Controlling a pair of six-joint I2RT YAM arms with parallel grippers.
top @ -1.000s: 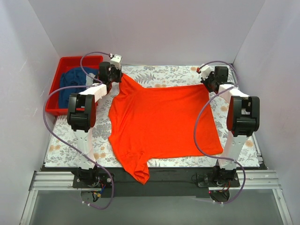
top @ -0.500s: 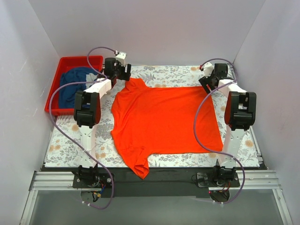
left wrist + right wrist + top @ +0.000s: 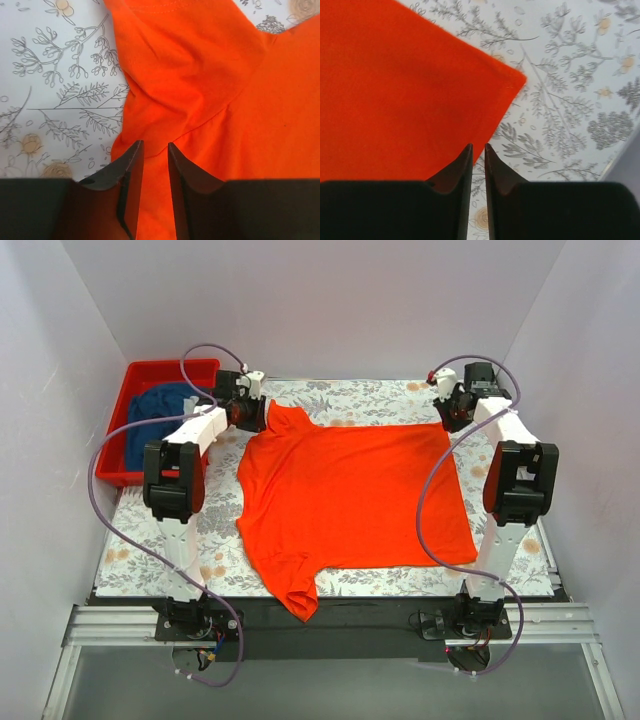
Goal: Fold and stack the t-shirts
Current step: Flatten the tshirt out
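The orange-red t-shirt [image 3: 350,500] lies spread flat on the floral table, with one sleeve bunched over the near edge. My left gripper [image 3: 258,415] is at the shirt's far left sleeve. In the left wrist view the gripper [image 3: 152,144] has its jaws close together with orange cloth [image 3: 210,100] below them, and the wrinkles run toward it. My right gripper [image 3: 452,415] is just past the shirt's far right corner. In the right wrist view the gripper [image 3: 478,146] is shut and empty beside that corner [image 3: 517,80]. The dark blue t-shirt [image 3: 160,415] lies crumpled in the bin.
The red plastic bin [image 3: 150,368] sits at the far left of the table, beside my left arm. White walls enclose the table on three sides. Purple cables loop from both arms. The floral table cover [image 3: 140,540] shows around the shirt.
The left gripper rose and swung right, then came back down at the sleeve, which shifted with it. The shirt body slid slightly right. The right gripper moved a little back from the far right corner.
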